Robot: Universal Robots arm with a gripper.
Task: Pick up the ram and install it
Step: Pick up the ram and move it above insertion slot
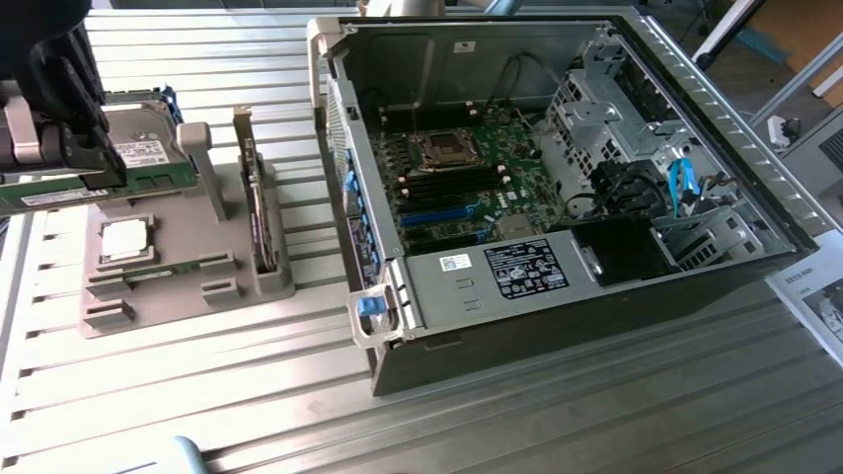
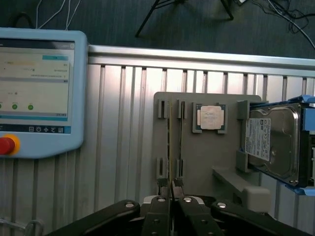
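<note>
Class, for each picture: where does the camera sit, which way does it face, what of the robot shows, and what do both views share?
Exterior view: off the arm, raised, looking down on the open computer case and grey parts tray; the tool shows at this view's left, shut on the ram.
Wrist view: on the wrist, looking down past the tool onto the tray and a teach pendant.
Shared: tool, tray, processor, hard drive.

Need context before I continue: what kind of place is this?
Likely a robot workbench for PC assembly: an open computer case, grey parts tray and teach pendant on a slatted metal table.
</note>
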